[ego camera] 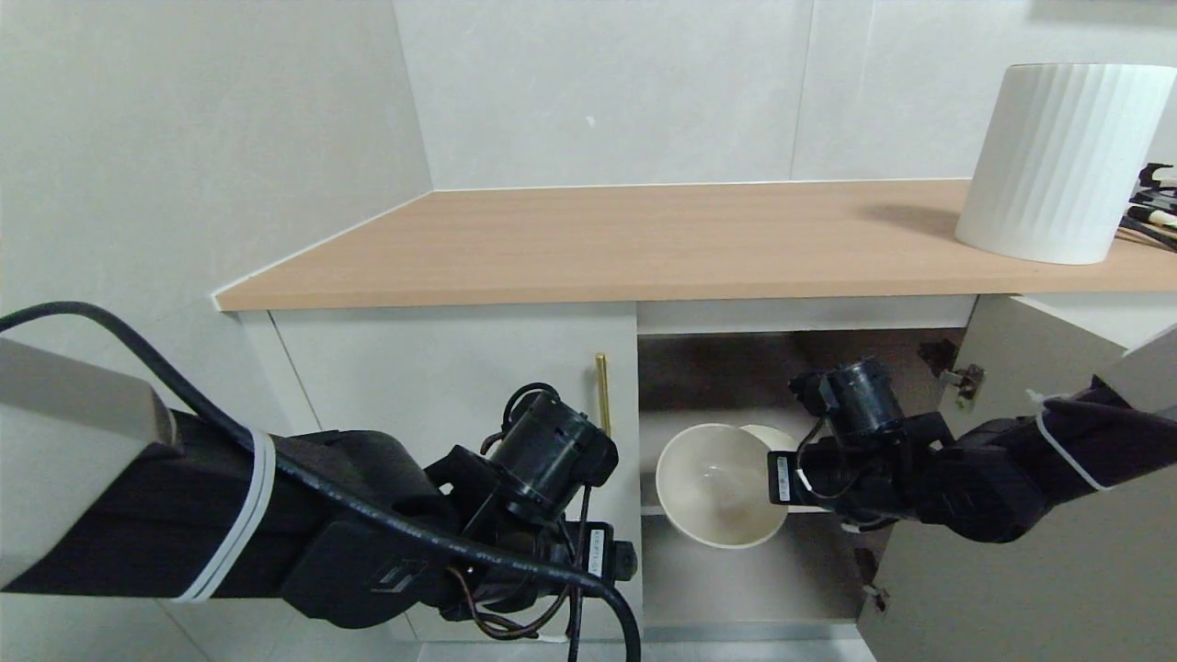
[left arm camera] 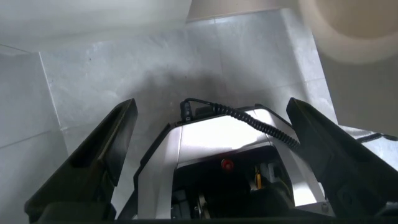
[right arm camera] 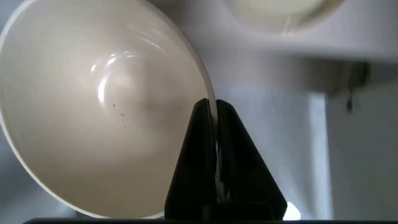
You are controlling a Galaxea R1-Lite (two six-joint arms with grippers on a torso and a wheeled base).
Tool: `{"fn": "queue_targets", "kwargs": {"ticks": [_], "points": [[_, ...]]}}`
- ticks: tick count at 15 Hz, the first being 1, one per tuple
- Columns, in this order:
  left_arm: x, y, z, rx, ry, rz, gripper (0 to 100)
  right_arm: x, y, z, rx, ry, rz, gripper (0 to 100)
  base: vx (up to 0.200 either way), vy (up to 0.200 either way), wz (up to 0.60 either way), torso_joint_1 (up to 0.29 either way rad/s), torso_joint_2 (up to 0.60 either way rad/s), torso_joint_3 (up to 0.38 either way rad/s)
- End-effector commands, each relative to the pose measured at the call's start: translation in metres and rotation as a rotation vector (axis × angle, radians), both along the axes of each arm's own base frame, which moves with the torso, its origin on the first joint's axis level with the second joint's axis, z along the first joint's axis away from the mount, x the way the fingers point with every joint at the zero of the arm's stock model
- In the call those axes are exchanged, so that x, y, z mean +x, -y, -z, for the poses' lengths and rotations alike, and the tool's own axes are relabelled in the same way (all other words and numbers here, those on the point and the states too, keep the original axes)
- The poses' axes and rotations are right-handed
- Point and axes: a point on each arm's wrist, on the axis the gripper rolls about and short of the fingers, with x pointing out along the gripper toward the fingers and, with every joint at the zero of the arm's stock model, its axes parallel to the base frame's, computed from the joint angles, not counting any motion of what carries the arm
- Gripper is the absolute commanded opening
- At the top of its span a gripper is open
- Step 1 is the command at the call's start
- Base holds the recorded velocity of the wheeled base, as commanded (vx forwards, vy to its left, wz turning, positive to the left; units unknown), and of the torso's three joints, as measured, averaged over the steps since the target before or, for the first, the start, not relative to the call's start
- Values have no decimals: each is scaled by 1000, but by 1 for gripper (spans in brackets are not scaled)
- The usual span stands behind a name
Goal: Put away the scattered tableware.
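Holding: our right gripper (right arm camera: 215,124) pinches the rim of a cream bowl (ego camera: 713,487), one finger inside the wall and one outside, both pressed tight to it.
Bowl: it is tipped on edge with its mouth turned toward us, and it hangs in the opening of the cabinet (ego camera: 800,314), level with the shelf (ego camera: 664,430). We see nothing under it.
Behind the bowl: a second cream dish (ego camera: 780,436) lies on that shelf, just beyond the bowl's rim.
Left gripper (left arm camera: 211,109): its fingers are spread wide with nothing between them. It sits low, in front of the closed left door (ego camera: 441,386).
Done so far: we judge one dish stored and the cabinet's right door (ego camera: 993,552) swung open.
Left to do: the bowl is not yet set down. We must carry it in over the shelf, level it, then let go.
Above: the countertop (ego camera: 644,239) bears a white ribbed container (ego camera: 1057,156) at its far right.
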Motion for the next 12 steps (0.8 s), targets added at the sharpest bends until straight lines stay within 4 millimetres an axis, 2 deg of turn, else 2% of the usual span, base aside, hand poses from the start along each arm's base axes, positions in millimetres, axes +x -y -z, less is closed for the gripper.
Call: {"fn": "queue_targets", "kwargs": {"ticks": [1, 8, 12], "points": [[0, 0, 0, -1, 1, -1, 100, 18, 9, 21, -1, 8, 86, 0, 0, 0, 0, 0, 0, 0], [0, 0, 0, -2, 1, -3, 100, 55, 31, 52, 9, 113, 246, 0, 0, 0, 0, 0, 0, 0], [1, 0, 1, 0, -1, -3, 100, 68, 38, 54, 20, 132, 312, 0, 0, 0, 0, 0, 0, 0]]}}
